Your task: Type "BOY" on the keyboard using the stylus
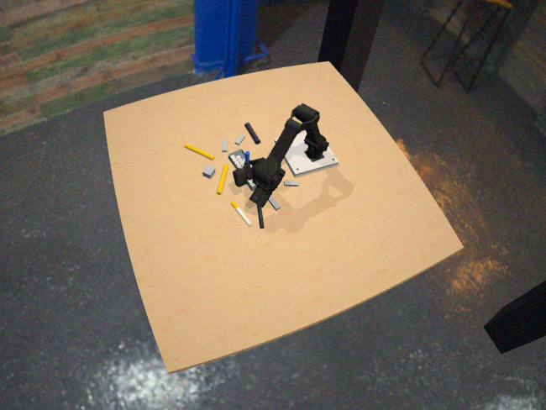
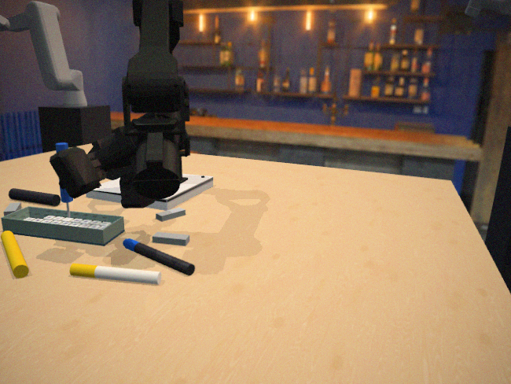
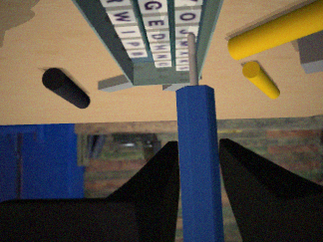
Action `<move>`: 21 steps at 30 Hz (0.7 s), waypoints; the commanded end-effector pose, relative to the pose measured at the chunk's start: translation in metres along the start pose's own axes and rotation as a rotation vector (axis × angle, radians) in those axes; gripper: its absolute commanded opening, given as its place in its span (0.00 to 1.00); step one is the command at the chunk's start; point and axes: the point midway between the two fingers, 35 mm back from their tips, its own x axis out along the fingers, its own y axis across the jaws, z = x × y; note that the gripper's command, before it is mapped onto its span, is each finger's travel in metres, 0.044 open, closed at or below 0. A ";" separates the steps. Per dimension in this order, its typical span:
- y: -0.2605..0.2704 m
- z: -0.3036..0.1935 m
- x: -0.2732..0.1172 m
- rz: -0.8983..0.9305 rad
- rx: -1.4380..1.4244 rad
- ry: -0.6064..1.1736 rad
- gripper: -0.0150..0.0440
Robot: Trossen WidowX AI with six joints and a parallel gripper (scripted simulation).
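Observation:
My gripper (image 1: 247, 170) (image 2: 66, 183) (image 3: 197, 148) is shut on the blue stylus (image 1: 247, 154) (image 2: 61, 147) (image 3: 200, 193), which points down at the keyboard. The green keyboard tray (image 2: 53, 231) (image 3: 145, 79) holds rows of white lettered keys. In the wrist view the stylus's thin grey tip (image 3: 191, 44) is in the row with the Y key (image 3: 189, 3) and the O key (image 3: 187, 16). It covers part of the key just beyond O, which looks like J. Whether the tip touches or presses a key cannot be told. In the top view the arm hides part of the keyboard.
A black cylinder (image 1: 252, 133) (image 2: 34, 197) (image 3: 66, 89), yellow rods (image 1: 198, 151) (image 1: 223, 178) (image 3: 279, 30), and several grey blocks (image 1: 208, 171) (image 2: 170, 238) surround the keyboard. A yellow-white marker (image 1: 242, 215) (image 2: 123, 274) and a black marker with a blue end (image 1: 260, 216) (image 2: 163, 256) lie nearby.

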 end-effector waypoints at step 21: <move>0.000 0.011 0.005 0.003 0.003 -0.004 0.39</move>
